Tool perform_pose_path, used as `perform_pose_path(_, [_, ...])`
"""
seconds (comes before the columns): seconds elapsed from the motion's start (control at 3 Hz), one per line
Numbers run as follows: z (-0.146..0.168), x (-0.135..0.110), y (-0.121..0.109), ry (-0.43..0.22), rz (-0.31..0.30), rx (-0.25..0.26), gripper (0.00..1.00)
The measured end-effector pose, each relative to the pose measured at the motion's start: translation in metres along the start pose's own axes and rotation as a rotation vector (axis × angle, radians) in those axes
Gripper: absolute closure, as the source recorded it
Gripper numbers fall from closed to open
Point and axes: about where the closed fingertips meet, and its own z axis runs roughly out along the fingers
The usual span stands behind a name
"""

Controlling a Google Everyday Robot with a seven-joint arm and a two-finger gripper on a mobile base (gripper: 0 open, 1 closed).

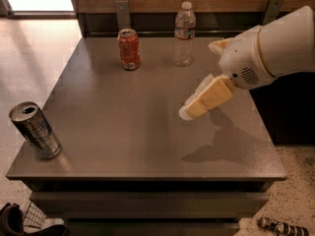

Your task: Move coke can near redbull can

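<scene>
Coke can (129,49): upright at the back of the bench (147,132), well to the left of the jaws and farther back. Redbull can (35,130): upright, at the front left corner, far from the jaws. Jaws: spread wide, empty, above the bench's right side, with a clear bottle (184,33) just behind them.

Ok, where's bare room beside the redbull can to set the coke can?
Right of the redbull can, the tabletop is bare across the middle and front. Only the back edge is occupied: coke can and clear bottle, standing apart. The end effector hovers over the right-centre.
</scene>
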Motion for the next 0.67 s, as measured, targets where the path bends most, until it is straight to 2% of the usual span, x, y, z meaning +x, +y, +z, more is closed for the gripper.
perform_pose_path(0.33, [0.029, -0.027, 0.009, -0.175, 0.06, 0.021, 0.0])
perform_pose_path(0.67, [0.054, -0.052, 0.004, -0.301, 0.094, 0.074, 0.0])
